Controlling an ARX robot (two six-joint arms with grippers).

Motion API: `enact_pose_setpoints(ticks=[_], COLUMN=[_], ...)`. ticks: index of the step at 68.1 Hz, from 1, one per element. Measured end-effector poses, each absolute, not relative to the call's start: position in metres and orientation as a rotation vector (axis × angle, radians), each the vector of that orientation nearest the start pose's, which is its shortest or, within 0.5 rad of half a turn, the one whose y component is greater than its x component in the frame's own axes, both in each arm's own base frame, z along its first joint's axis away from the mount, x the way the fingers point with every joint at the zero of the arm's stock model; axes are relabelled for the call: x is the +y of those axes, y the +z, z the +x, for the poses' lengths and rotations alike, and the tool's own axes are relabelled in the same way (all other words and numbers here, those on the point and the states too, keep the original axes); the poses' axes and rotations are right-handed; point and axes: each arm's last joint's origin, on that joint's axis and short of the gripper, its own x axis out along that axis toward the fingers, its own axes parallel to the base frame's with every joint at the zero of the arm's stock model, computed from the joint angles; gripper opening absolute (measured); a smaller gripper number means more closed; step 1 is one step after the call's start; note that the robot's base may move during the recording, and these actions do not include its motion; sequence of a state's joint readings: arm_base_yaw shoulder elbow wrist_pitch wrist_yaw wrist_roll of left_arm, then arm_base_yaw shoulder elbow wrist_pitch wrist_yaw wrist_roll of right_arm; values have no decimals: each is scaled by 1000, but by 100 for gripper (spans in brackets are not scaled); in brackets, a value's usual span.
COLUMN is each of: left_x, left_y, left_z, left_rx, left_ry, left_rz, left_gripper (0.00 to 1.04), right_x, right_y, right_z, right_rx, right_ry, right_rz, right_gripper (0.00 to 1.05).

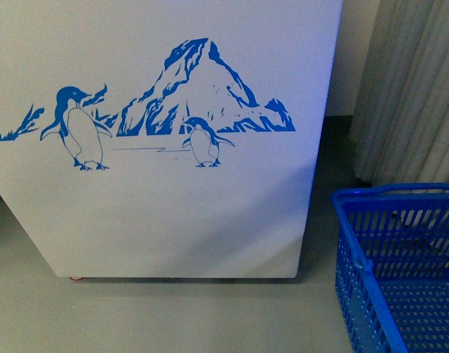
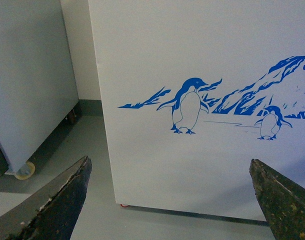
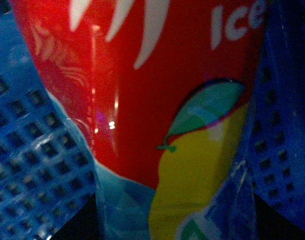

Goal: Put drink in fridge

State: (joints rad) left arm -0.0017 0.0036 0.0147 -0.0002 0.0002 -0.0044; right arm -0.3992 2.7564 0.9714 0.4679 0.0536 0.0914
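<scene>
drink (image 3: 142, 100) inside blue basket (image 3: 22, 165) | left fingers (image 2: 57, 200) spread, empty | right fingers: cannot tell

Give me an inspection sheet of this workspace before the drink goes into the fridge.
Surface: grey floor; no table seen.
Job's things: drink, red label, with blue basket mesh around it; fridge, front only, lids out of view.
Clutter: nothing seen.
Grippers: left gripper open, empty, facing the fridge; right gripper, dark fingers flank the drink, grip cannot be told.
Cables: nothing seen.
Surroundings: curtain right of the fridge; cabinet on wheels beside the fridge.
</scene>
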Motion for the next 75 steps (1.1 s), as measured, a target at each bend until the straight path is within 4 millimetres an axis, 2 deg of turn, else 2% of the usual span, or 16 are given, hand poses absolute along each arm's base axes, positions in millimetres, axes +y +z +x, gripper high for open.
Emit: enact_pose_setpoints(ticks=[9, 10, 15, 20, 21, 32, 33, 38, 39, 42, 43, 48, 49, 54, 64, 75], left_x=[0, 0, 0, 0, 0, 0, 0, 0, 0, 0, 0, 0, 0, 0, 0, 0], left_y=[168, 168, 168, 168, 168, 168, 168, 168, 168, 168, 168, 168, 168, 168, 168, 168], left_z=[97, 97, 97, 97, 97, 97, 97, 97, 97, 97, 97, 97, 97, 97, 97, 97], left_rx=[-11, -11, -11, -11, -11, -11, -11, -11, -11, -11, -11, -11, -11, -11, -11, -11], left_ry=[-2, -2, -2, -2, -2, -2, -2, -2, -2, -2, -2, -2, -2, -2, -2, -2], left_rz=[-4, -4, -4, -4, -4, -4, -4, -4, -4, -4, -4, -4, -4, -4, -5, -4], left_gripper=[97, 97, 97, 97, 97, 97, 97, 97, 97, 97, 97, 97, 97, 97, 97, 97], right_x=[-107, -105, -100, -93, -91, -78, -76, -71, -69, -65, -62, -53, -50, -40, -23, -9], right_y=[-90, -78, -44, 0, 15, 105, 120, 159, 175, 198, 213, 249, 262, 295, 334, 352], right_z=[282, 284, 290, 293, 293, 283, 280, 271, 267, 259, 252, 235, 227, 203, 160, 126], right_rx=[1194, 1166, 1099, 1017, 989, 809, 775, 676, 635, 568, 524, 414, 372, 259, 110, -4], right_ry=[-378, -362, -325, -280, -266, -208, -203, -184, -181, -173, -168, -154, -146, -127, -94, -76], right_rz=[321, 318, 308, 293, 286, 233, 226, 213, 207, 196, 189, 171, 169, 157, 157, 165], right_gripper=[41, 41, 41, 41, 41, 41, 41, 41, 41, 41, 41, 41, 41, 40, 40, 40])
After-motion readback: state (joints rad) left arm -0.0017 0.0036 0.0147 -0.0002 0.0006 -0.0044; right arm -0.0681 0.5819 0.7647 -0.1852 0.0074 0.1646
